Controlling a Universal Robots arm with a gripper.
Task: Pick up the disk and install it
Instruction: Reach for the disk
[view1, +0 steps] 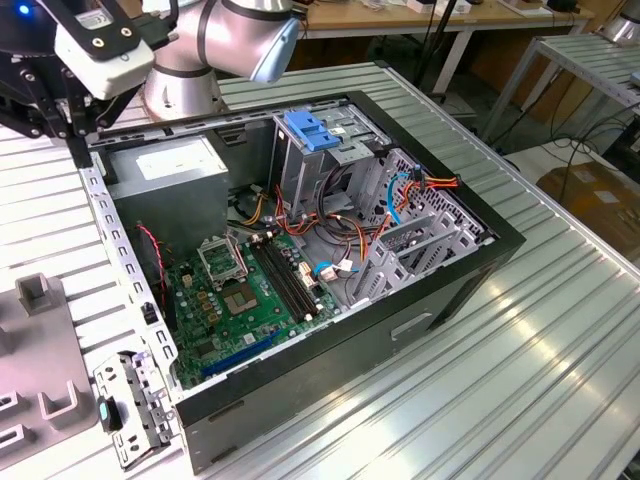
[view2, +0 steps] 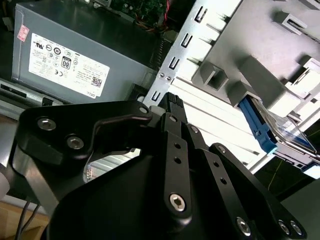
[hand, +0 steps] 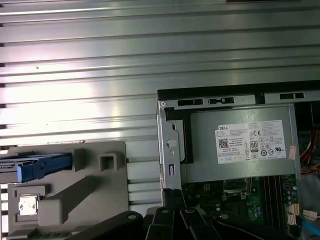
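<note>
The disk (hand: 35, 169) sits in a grey fixture (hand: 95, 195) on the ribbed metal table (hand: 100, 50), outside the computer case (hand: 215, 92). In both wrist views a blue side rail (view2: 255, 125) edges it. Its long axis runs roughly square to the case's near wall, with one rail end facing that wall. A strip of bare table separates fixture and case.

The case lies open on its side. Inside it, a grey power supply (view1: 165, 165) fills one corner, and a green motherboard (view1: 250, 300) covers the floor. A metal drive cage (view1: 320, 170) topped by a blue clip (view1: 310, 130) stands next to loose coloured cables.

The gripper (view1: 75, 140) hangs over the case's rim just beside the power supply, apart from the disk. It is fully shut and holds nothing. Open table stretches around the case on the exterior view's right.
</note>
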